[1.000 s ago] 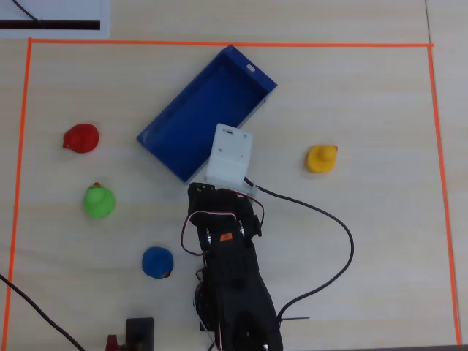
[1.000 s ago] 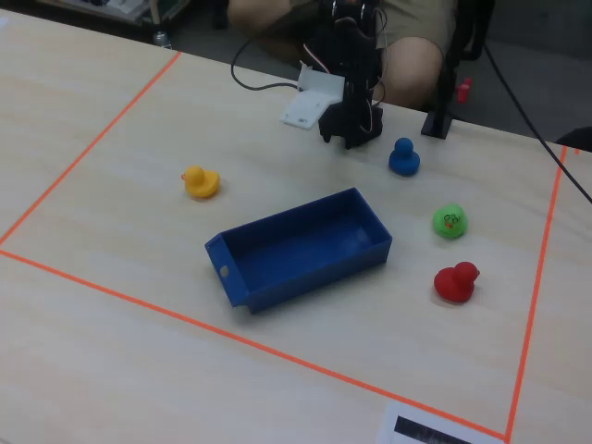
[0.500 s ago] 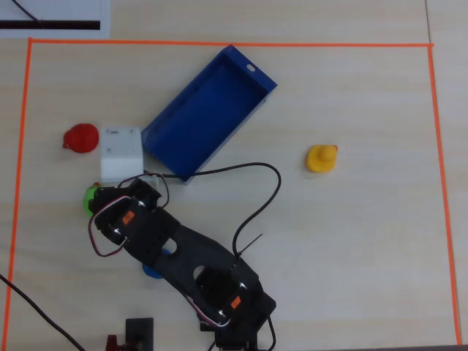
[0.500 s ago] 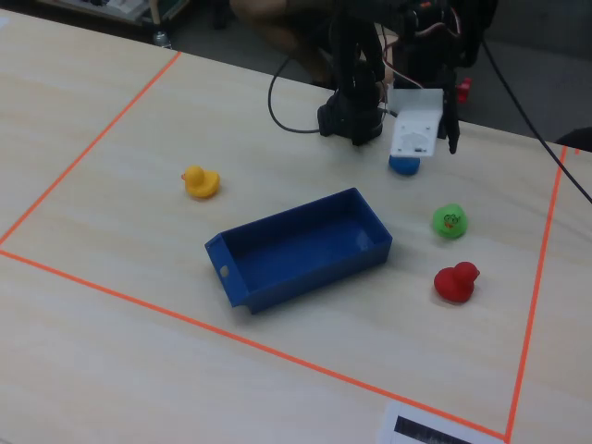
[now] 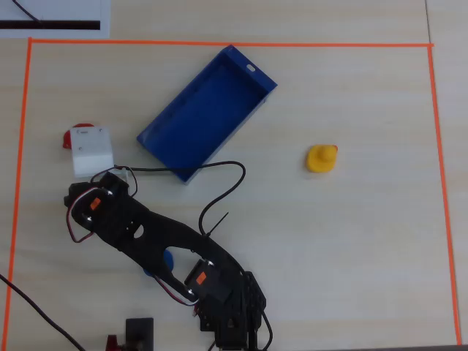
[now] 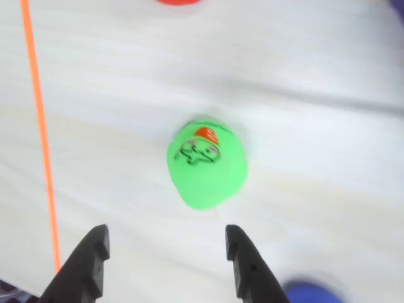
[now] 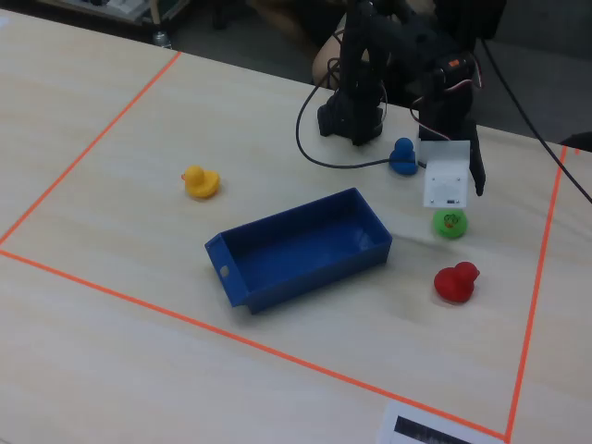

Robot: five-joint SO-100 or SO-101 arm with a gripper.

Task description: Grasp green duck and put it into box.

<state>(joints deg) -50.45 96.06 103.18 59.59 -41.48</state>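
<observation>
The table (image 7: 111,166) was seen as pale wood-grain laminate, matte, marked off by thin orange tape (image 7: 83,153) into a rectangular work area. The box (image 7: 305,242) was a long, low-walled bin of glossy blue plastic, empty, with a small slot in one end wall; in the overhead view (image 5: 208,110) it was laid diagonally near the top centre.

The arm (image 5: 157,245) was built of black printed segments with orange-labelled servos and loose cables; a boxy white camera housing (image 7: 447,185) was carried at the wrist.

Four small rounded rubber ducks were noted. The red duck (image 7: 455,282) was smooth and glossy, right of the box in the fixed view; overhead only a sliver (image 5: 71,136) was seen beside the white housing. The yellow duck (image 5: 320,158) was set well apart from the others. The blue duck (image 7: 402,157) was near the arm's base; overhead it was mostly covered by the arm (image 5: 167,258).

The green duck (image 7: 450,223) was on the table between blue duck and red duck, just under the housing. It was hidden in the overhead view. In the wrist view (image 6: 206,165) it was shown as a bright green blob with orange beak and dark printed marks.

The gripper (image 6: 165,252) was seen there with both black tapered fingers (image 6: 243,259) spread apart, duck ahead of the tips, not touched.
</observation>
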